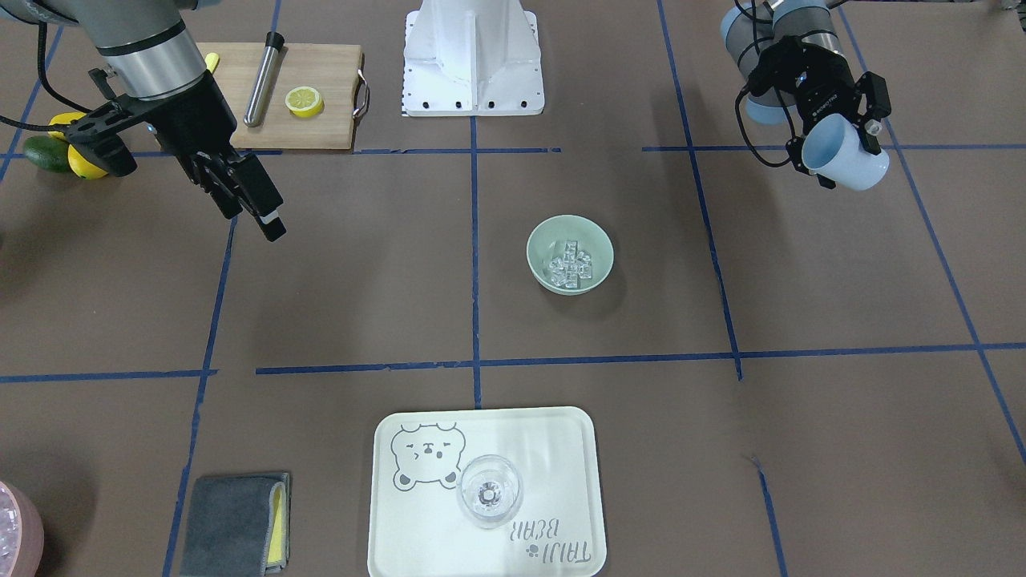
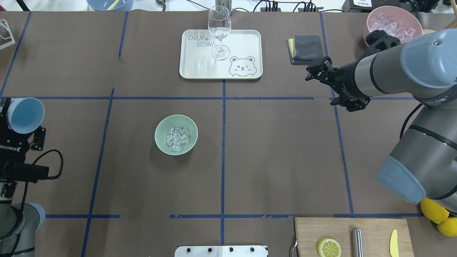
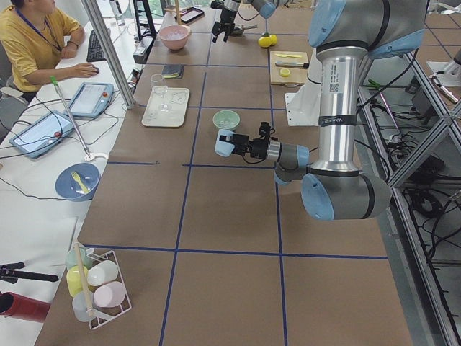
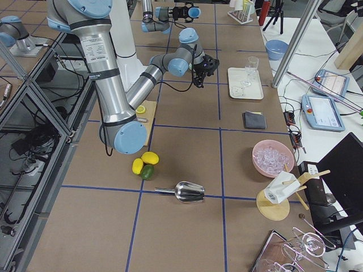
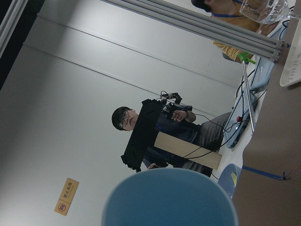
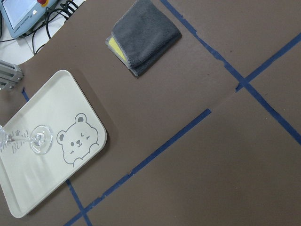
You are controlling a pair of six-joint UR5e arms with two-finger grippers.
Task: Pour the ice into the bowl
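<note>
Ice (image 2: 176, 138) is in the bowl (image 2: 157, 135); none shows at the table's left edge. There the left gripper (image 2: 20, 124) is closed round a blue cup (image 2: 25, 113), held off the surface and tipped onto its side. The cup's long axis is roughly level and runs left to right, with the mouth facing the middle of the table. That pose, well apart from the bowl, suits a cup whose job is finished.

To its right, left of the middle tape line, the bowl stands upright, mouth up, round with no long axis. The clear cubes lie inside as a loose heap pointing no particular way, so the pour looks done.

At far right, the right gripper (image 2: 317, 69) hovers near a grey cloth (image 2: 309, 48), jaws parted and holding nothing, probably parked clear.
</note>
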